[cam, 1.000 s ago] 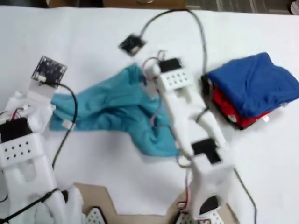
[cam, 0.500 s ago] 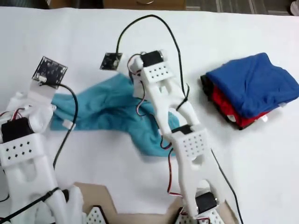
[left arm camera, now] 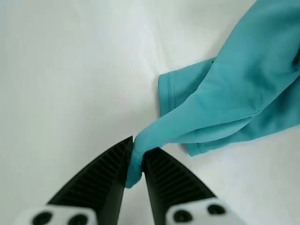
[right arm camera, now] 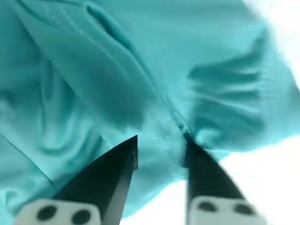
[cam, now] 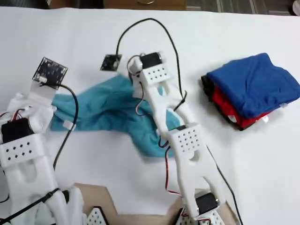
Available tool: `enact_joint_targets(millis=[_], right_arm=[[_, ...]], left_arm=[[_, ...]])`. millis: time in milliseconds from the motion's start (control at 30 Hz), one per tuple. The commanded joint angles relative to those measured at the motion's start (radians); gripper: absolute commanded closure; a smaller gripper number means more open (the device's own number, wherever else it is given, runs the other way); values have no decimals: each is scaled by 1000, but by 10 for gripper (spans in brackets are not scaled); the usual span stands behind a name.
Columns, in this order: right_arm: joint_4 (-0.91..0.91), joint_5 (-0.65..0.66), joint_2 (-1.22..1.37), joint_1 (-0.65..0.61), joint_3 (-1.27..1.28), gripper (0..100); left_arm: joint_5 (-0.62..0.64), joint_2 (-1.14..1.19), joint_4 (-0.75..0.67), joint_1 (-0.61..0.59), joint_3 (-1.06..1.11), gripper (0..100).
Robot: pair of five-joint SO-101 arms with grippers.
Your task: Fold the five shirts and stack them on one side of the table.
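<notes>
One teal shirt (cam: pixel 105 110) — crumpled, unfolded; left gripper (left arm camera: pixel 136 159) jaws pinch a drawn-out fold, right gripper (right arm camera: pixel 161 152) jaws parted over its fabric.

A teal shirt (cam: pixel 103 110), a blue shirt (cam: pixel 258 82) and a red shirt (cam: pixel 224 105) lie on the white table (cam: pixel 234 28).

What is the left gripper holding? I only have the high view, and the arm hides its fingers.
Observer: The left gripper is shut on a pinch of the teal shirt, drawn into a narrow strand.
Operator: And the right gripper?
Observer: Open, its fingers either side of a stitched seam on the shirt.
Operator: Anything loose near the left one?
Observer: A hemmed edge lies on the table beside that strand.
</notes>
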Motion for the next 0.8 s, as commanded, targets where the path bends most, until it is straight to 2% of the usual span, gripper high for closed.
enact_joint_targets(millis=[0,200,300,533,767], right_arm=[[12,2,-12,27,-77,967],[59,-2,-5,48,-68,972],[70,-60,12,50,-68,963],[74,-72,48,-10,-77,699],[65,-71,67,-76,-66,723]], left_arm=[[-5,-29,-3,6,-12,980],[-5,-29,-3,6,-12,980],[-5,-29,-3,8,-12,980],[-5,-29,-5,11,-12,980],[-5,-29,-5,9,-12,980]])
